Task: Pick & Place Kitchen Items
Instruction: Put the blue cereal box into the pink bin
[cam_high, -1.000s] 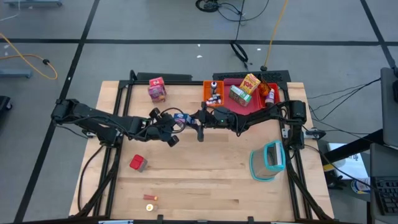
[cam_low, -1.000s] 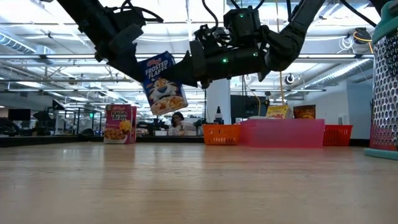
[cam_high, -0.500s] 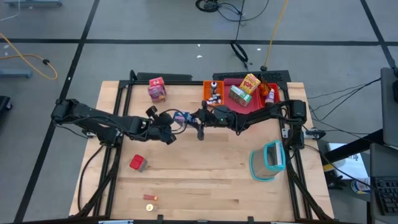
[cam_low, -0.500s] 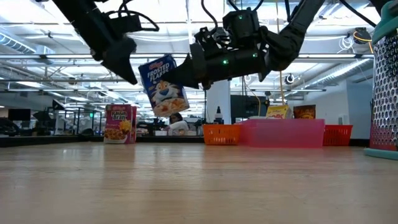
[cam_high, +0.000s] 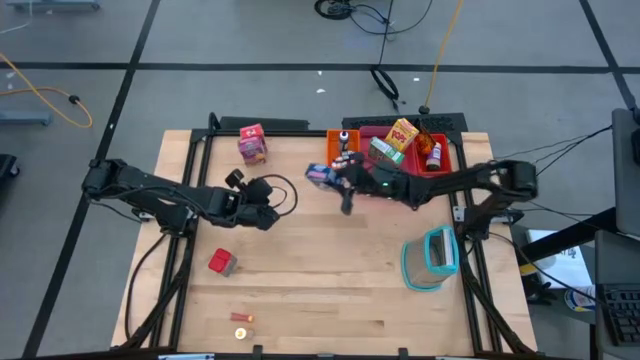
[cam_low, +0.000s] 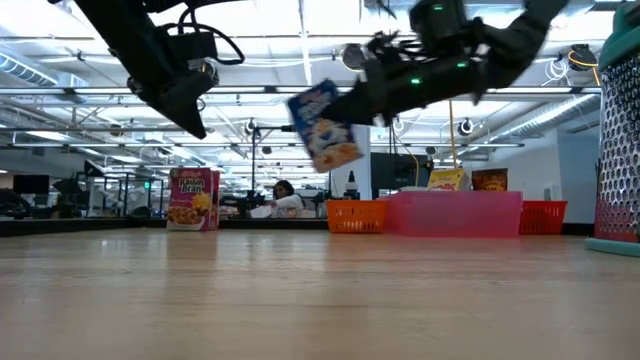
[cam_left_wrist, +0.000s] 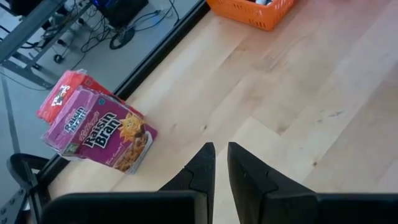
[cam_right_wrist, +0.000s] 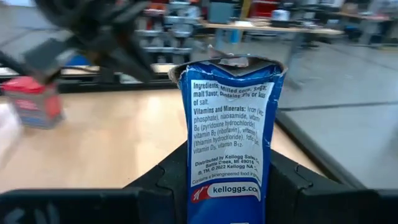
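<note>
Red cube (cam_high: 222, 262) on the table at front left; small orange-brown bits (cam_high: 241, 318) nearer the front edge. Both well apart from the arms.

Left gripper (cam_high: 268, 213) over the left-centre of the table, raised clear of the wood in the low view (cam_low: 190, 118). Fingers (cam_left_wrist: 202, 165) close together, narrow gap only, nothing between them.

Raisin Bran box (cam_high: 252, 144) stands on the table at back left, tilted in the left wrist view (cam_left_wrist: 99, 128); upright in the low view (cam_low: 193, 199).

Blue cereal box (cam_high: 320, 176) is in the air, tilted, clamped in the right gripper (cam_high: 337, 178) just beside the orange tray (cam_high: 333, 139). Low view: box (cam_low: 323, 125) hangs well above the table at the tip of the right gripper (cam_low: 362, 100). Right wrist view: fingers (cam_right_wrist: 171, 177) press on both sides of the box (cam_right_wrist: 226, 143).

Orange tray holds small dark-capped bottles (cam_high: 345, 155). Pink tray (cam_high: 365, 133) next to it holds a yellow carton (cam_high: 402, 133) and a green-brown box (cam_high: 386, 152). Red tray (cam_high: 443, 152), farthest right, holds a small bottle (cam_high: 434, 154).

Teal-rimmed clear container (cam_high: 432, 257) lies on the table at front right; contents cannot be told.
</note>
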